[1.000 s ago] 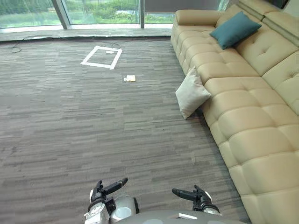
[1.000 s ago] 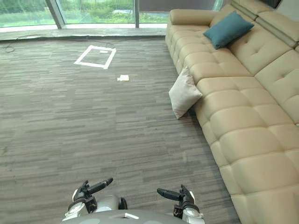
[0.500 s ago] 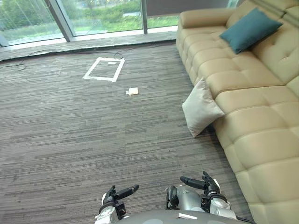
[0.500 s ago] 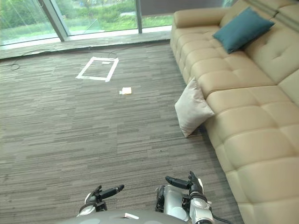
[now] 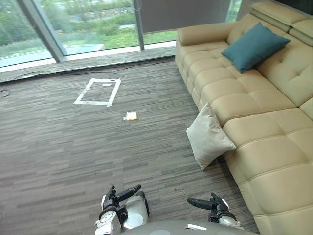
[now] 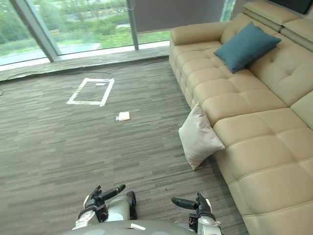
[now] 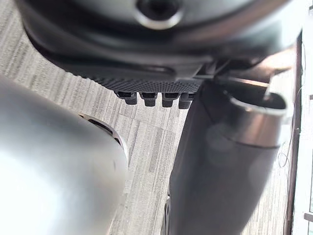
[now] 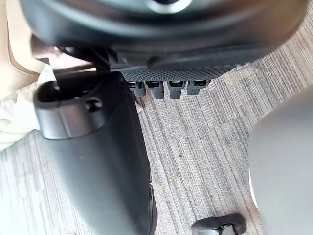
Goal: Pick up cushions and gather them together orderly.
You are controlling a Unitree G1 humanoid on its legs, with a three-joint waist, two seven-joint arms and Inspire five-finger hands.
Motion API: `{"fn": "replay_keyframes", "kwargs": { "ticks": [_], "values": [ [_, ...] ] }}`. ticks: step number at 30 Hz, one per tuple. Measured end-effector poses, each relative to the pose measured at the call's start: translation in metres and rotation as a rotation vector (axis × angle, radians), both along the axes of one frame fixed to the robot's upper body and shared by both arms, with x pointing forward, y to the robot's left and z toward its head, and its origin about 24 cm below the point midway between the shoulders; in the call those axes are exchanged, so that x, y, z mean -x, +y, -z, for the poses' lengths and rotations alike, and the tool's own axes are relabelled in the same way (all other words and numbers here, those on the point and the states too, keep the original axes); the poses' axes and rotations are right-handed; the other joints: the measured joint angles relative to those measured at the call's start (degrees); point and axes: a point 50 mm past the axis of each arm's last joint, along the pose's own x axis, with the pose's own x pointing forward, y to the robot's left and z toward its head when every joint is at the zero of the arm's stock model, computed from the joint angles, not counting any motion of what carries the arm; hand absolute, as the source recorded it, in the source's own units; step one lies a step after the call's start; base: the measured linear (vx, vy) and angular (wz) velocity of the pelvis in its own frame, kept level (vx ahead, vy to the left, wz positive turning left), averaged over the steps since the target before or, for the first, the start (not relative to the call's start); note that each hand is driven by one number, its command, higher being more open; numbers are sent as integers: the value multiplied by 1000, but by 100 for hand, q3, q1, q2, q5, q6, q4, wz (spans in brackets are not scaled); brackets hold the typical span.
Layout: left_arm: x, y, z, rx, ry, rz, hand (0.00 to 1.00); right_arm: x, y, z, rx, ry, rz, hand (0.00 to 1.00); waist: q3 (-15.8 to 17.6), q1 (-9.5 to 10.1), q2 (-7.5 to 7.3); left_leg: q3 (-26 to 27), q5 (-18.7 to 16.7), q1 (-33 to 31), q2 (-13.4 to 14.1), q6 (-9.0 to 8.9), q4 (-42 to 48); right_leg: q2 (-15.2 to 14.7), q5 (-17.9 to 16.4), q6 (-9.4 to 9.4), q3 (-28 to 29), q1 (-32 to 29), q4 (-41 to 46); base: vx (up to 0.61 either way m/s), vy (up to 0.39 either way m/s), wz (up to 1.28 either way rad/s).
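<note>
Left eye view: white cushion (image 5: 209, 143) on floor (image 5: 68, 147), teal cushion (image 5: 254, 46) far on sofa (image 5: 259, 132), ungathered. Left robot hand (image 5: 120, 195) and right robot hand (image 5: 208, 202) released, empty.

Showing a teal cushion (image 5: 254, 46) upper right, an off-white cushion (image 5: 208, 142) right of centre, a tufted beige sofa (image 5: 254, 100), streaky grey carpet (image 5: 58, 147), a white tape rectangle (image 5: 114, 93) upper left.

A lounge or living room: a long beige tufted sofa (image 5: 254, 122) bearing a teal cushion (image 5: 254, 46), a cream cushion (image 5: 208, 139) leaning against its front, grey striped carpet (image 5: 58, 147), floor-to-ceiling windows (image 5: 88, 22) facing greenery, and a white tape rectangle (image 5: 98, 92) on the floor.
</note>
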Motion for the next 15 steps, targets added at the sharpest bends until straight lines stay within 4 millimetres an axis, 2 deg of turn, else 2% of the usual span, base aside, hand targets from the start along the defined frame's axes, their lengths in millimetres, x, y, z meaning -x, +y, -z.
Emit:
{"fn": "replay_keyframes", "kwargs": {
  "ticks": [1,2,3,4,6,7,8,10,11,13,14,15],
  "values": [
    [-1,5,-1,-15,2,4,100,2,7,1,-19,5,5,100,-77,7,-181,171,-253,23,-133,98,97,-213,5,48,108,-188,373,452,258,-50],
    [-1,7,-1,-21,3,6,100,1,8,1,-30,-4,13,100,-98,7,-256,320,-376,112,-192,173,118,-360,91,177,199,-502,1017,546,340,-46],
    [0,10,-1,-26,14,8,100,0,9,0,-36,-8,14,100,-84,6,-335,458,-544,329,-274,263,91,-525,357,277,245,-884,1995,514,349,-40],
    [1,11,1,-28,30,13,100,0,9,0,-35,-9,18,100,-51,-14,-317,553,-672,627,-344,340,-13,-719,708,291,212,-1237,2916,613,399,-32],
    [5,9,3,-28,50,20,100,-2,6,-1,-23,-23,13,100,-39,-79,-295,601,-828,1328,-455,382,-366,-988,757,231,-176,-1581,4006,499,277,-13],
    [5,8,4,-26,55,22,100,-4,5,-2,-17,-35,12,100,-29,-101,-270,611,-856,1613,-476,379,-569,-1006,725,183,-321,-1717,4236,363,158,-2],
    [6,7,4,-24,57,26,100,-6,4,-3,-12,-48,10,100,-25,-113,-255,618,-862,1847,-482,371,-759,-989,702,155,-429,-1885,4324,399,140,1],
    [9,4,7,-25,83,68,100,-8,0,-5,0,-65,6,100,-20,-151,-206,644,-824,2308,-469,316,-1212,-827,572,-18,-741,-2256,3941,416,54,3],
    [12,3,9,-20,101,79,100,-12,-1,-5,2,-72,8,100,-3,-220,-173,684,-821,2610,-449,311,-1455,-679,534,-85,-952,-2534,3248,359,-2,1],
    [15,1,11,-14,118,79,100,-16,-3,-6,6,-79,8,100,37,-264,-109,735,-821,2831,-399,310,-1612,-541,533,-145,-1109,-2696,2742,426,-79,-5],
    [18,0,12,-11,134,77,100,-22,-5,-9,13,-96,4,100,95,-316,-29,753,-824,3037,-327,268,-1752,-347,699,-249,-1314,-2840,1975,516,-142,-2],
    [19,0,12,-10,136,77,100,-22,-5,-8,13,-95,4,100,92,-324,-37,753,-832,3069,-339,244,-1773,-311,816,-290,-1338,-2830,1760,420,-150,8]
  ]
}}
